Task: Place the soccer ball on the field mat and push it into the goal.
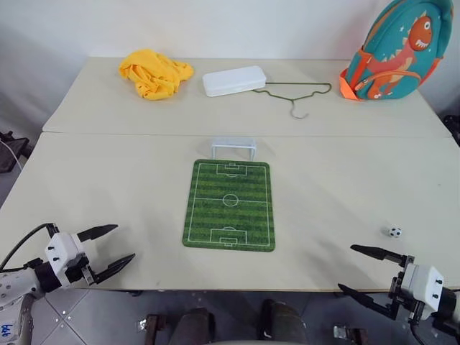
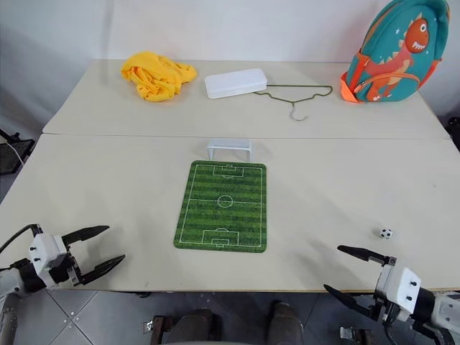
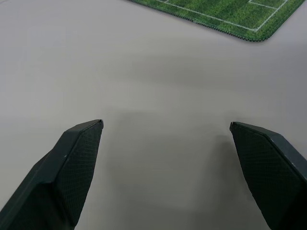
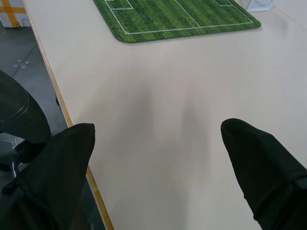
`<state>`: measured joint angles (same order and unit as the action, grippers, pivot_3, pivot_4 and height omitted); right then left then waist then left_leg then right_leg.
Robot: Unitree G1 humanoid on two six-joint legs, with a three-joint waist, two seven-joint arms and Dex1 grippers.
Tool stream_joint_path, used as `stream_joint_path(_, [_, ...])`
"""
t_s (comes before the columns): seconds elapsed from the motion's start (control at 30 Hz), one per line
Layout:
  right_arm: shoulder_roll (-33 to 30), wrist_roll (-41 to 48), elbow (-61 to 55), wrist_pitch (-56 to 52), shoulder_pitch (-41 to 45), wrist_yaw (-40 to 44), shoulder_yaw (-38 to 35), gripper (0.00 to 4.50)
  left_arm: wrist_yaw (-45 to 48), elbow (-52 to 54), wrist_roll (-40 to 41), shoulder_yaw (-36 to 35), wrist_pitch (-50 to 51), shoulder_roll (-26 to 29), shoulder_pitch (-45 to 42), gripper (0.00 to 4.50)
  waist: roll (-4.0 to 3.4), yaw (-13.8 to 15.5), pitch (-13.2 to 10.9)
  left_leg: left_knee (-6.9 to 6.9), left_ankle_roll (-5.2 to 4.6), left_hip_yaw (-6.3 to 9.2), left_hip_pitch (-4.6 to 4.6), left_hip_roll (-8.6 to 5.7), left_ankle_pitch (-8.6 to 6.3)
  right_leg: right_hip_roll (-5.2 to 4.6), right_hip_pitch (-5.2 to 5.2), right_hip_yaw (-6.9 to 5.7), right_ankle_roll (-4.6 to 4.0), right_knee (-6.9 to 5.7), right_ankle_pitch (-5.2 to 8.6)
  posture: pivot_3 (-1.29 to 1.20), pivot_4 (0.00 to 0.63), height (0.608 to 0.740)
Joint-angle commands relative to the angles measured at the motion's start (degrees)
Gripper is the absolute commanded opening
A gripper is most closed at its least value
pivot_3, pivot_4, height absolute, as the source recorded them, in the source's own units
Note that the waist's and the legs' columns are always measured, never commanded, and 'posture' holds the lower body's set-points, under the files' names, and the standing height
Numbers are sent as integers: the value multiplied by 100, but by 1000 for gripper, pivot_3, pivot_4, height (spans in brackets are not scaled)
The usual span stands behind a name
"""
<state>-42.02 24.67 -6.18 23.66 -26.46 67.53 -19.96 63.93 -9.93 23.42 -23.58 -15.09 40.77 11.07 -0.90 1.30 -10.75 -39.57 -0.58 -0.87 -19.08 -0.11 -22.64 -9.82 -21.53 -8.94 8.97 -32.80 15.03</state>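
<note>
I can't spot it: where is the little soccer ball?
In the head views, the soccer ball lies on the table's right side, just beyond the right end effector.

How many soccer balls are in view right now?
1. The soccer ball lies on the bare table, to the right of the field mat and just ahead of the open right gripper. Nothing looks hidden.

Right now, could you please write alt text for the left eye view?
A green field mat lies mid-table, a small white goal at its far end and a tiny soccer ball off to its right. The open left claw and right claw hover at the near edge.
</note>
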Motion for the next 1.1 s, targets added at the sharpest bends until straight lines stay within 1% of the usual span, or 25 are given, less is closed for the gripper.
stream_joint_path(0.03, [67,73,-183,-28,48,-52,77,4447,66,70,51,17,-12,102,-75,4500,0,0,0,-1,0,0,0,0,0,0,0,0,0,0,0,0,150,740])
stream_joint_path(0.07, [76,133,-258,-104,51,-98,61,4447,106,178,169,23,176,121,-75,4500,0,0,0,-1,0,-1,0,0,0,0,-1,1,0,-1,0,0,150,740])
stream_joint_path(0.1, [79,260,-413,-237,12,-183,-15,4447,211,365,479,-3,507,154,-118,4500,0,4,0,-3,0,-1,0,0,0,0,-1,1,0,-2,0,0,150,740])
stream_joint_path(0.17, [123,631,-797,-643,-145,-510,-365,4447,480,823,1249,30,1386,285,-365,4500,-1,22,-1,-7,0,0,-3,0,-1,0,-4,1,0,-5,0,0,150,740])
stream_joint_path(0.23, [177,848,-1025,-927,-249,-769,-641,4447,606,1107,1719,52,1962,327,-562,4500,-3,51,-2,-27,1,13,-14,2,-2,-1,-4,-2,0,-14,0,0,150,740])
stream_joint_path(0.33, [394,1162,-1179,-1294,-454,-1244,-1229,4447,632,1438,1809,343,2259,266,-978,4500,-5,33,-1,-42,0,15,-10,2,-10,-1,1,7,0,-20,0,0,150,740])
stream_joint_path(0.4, [612,1246,-923,-1352,-691,-1572,-1937,4447,810,1652,1886,726,2421,144,-1409,4500,-12,64,1,-42,1,10,-9,1,-12,0,1,7,0,-22,0,0,150,740])
stream_joint_path(0.43, [681,1279,-830,-1391,-758,-1665,-2170,4447,876,1702,1869,846,2444,99,-1541,4500,-12,58,1,-42,1,9,-11,-1,-12,0,1,4,0,-22,0,0,150,740])
stream_joint_path(0.5, [737,1264,-428,-1400,-912,-1685,-2595,4447,1021,1723,1824,1060,2473,8,-1758,4500,-13,23,2,-41,2,0,-9,0,-14,2,0,10,0,-21,0,0,150,740])
stream_joint_path(0.57, [717,1199,-16,-1389,-1007,-1548,-2806,4447,1097,1690,1800,1146,2499,-53,-1857,4500,-14,-4,2,-39,1,-7,-7,1,-14,6,0,14,0,-20,0,0,150,740])
stream_joint_path(0.7, [579,1103,575,-1404,-929,-1305,-2860,4447,1267,1522,1686,1271,2486,-92,-1964,4500,-15,-106,2,-25,2,-37,1,11,-15,19,-1,43,-3,-22,1,0,150,740])
stream_joint_path(0.83, [273,1034,631,-1685,-517,-1215,-2614,4447,1248,1475,1637,1337,2529,-131,-2036,4500,-14,-165,1,-22,-6,-77,24,11,-20,20,-1,100,-2,-37,1,0,150,740])
stream_joint_path(0.93, [-126,883,716,-2142,76,-1383,-2304,4447,1053,1628,1687,1357,2680,-209,-2091,4500,-11,-162,0,-22,-16,-88,64,12,-26,21,0,152,1,-56,-1,0,150,740])
stream_joint_path(1.03, [-447,709,986,-2557,715,-1505,-1949,4447,896,1837,1780,1376,2888,-274,-2104,4500,-13,-141,0,-29,-16,-91,87,13,-29,21,-7,161,1,-66,-1,0,150,740])
stream_joint_path(1.1, [-577,620,1223,-2825,1130,-1510,-1680,4447,843,1938,1790,1394,2934,-327,-2115,4500,-13,-114,0,-32,-13,-92,81,16,-32,22,-15,157,1,-68,-1,0,150,740])
